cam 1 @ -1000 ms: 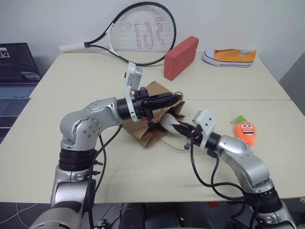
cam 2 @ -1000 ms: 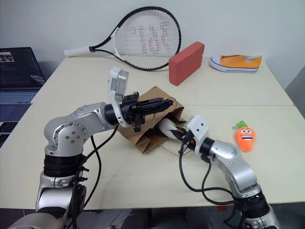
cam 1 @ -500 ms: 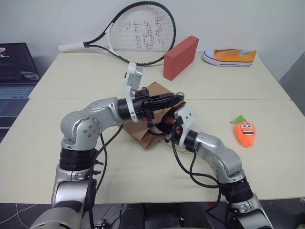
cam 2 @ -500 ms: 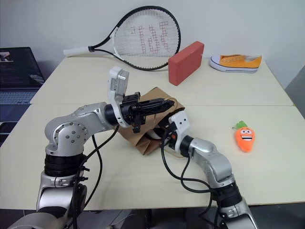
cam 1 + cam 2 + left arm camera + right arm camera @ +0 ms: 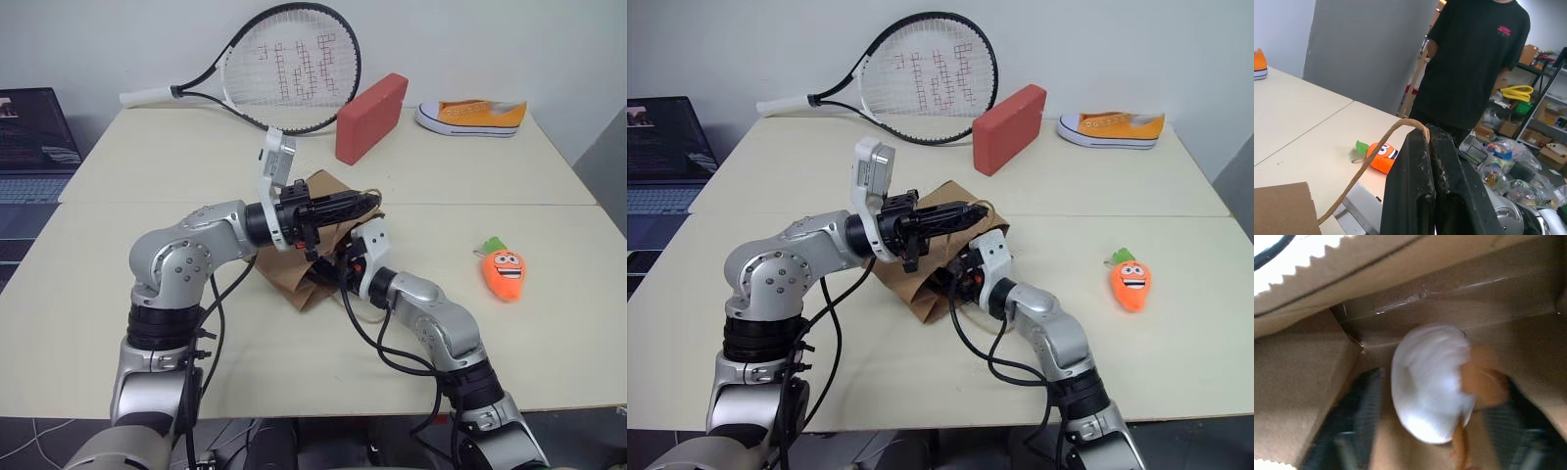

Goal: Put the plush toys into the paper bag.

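Now the left end effector (image 5: 1432, 147) is clamped on the paper bag's (image 5: 313, 284) twine handle (image 5: 1369, 164). Right end effector (image 5: 1425, 440), fingers spread, sits inside; egg plush (image 5: 1430, 382) lies loose between them. Carrot plush (image 5: 504, 271) lies on the bench (image 5: 549, 323), green top pointing away.

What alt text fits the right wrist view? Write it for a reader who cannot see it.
A white egg plush toy with brown legs lies inside the brown paper bag, between the right gripper's two open black fingers. The bag's zigzag rim crosses above.
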You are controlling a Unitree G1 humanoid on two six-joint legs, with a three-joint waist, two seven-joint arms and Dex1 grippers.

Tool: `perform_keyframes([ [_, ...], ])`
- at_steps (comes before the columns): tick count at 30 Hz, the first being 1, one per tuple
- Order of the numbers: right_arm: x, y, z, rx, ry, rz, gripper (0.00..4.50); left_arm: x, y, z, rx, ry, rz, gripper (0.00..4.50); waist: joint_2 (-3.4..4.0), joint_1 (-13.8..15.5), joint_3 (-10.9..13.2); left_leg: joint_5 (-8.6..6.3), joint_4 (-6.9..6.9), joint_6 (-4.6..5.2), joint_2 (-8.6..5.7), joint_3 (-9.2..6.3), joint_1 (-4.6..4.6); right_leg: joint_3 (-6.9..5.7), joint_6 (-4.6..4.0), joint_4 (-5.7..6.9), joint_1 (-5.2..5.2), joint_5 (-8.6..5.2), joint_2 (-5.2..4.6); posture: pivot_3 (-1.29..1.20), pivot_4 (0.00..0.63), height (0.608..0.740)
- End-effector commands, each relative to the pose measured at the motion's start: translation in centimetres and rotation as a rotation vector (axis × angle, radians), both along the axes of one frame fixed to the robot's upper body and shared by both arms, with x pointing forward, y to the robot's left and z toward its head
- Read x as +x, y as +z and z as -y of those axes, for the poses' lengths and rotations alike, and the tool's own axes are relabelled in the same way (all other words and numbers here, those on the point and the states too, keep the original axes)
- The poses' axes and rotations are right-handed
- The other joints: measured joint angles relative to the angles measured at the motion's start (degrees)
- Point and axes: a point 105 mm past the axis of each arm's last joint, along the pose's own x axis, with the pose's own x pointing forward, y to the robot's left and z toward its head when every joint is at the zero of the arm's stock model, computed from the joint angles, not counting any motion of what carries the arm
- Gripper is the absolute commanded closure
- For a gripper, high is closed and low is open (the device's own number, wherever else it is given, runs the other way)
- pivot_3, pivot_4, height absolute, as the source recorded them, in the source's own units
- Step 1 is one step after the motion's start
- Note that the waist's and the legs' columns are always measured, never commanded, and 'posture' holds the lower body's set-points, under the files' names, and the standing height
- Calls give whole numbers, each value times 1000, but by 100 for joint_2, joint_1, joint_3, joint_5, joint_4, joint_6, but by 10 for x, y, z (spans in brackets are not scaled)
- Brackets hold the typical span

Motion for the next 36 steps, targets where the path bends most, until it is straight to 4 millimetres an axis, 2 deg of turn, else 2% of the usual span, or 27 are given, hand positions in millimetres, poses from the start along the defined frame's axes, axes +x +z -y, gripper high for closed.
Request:
perform_keyframes([
  [1,-4,19,6,5,21,61,32,-1,4,1,-13,6,33,4500,0,0,0,0,0,0,0,0,0,0,0,0,0,0,0,0,150,740],
  [10,-13,31,30,-108,56,108,32,2,4,2,-18,23,38,4500,0,0,0,0,0,0,0,0,0,0,0,0,0,0,1,0,150,740],
  [18,-39,46,64,-226,127,169,32,5,3,2,-20,37,42,4500,0,16,0,0,1,0,0,-1,-2,0,-2,-2,0,-1,1,0,150,740],
  [21,-50,60,97,-265,108,205,32,5,3,2,-22,40,43,4500,0,32,0,0,1,0,-1,0,-2,1,-6,-2,1,-4,1,0,150,740],
  [25,-61,66,145,-346,17,217,32,4,2,2,-25,36,40,4500,0,106,0,-1,2,1,-3,0,-6,1,-7,-9,2,-5,0,0,150,740],
  [27,-60,67,170,-398,-81,233,32,3,1,3,-23,28,38,4500,0,116,0,0,2,1,-2,1,-4,1,-15,-8,2,-10,1,0,150,740],
  [30,-55,58,210,-500,-258,222,32,3,-1,5,-22,19,37,4500,0,114,-1,0,3,1,-1,8,-1,4,-30,-7,2,-19,1,0,150,740],
  [36,-55,29,259,-419,-539,103,32,3,-3,10,-35,12,37,4500,0,127,-1,0,14,1,0,12,-2,7,-32,-7,5,-20,1,0,150,740],
])
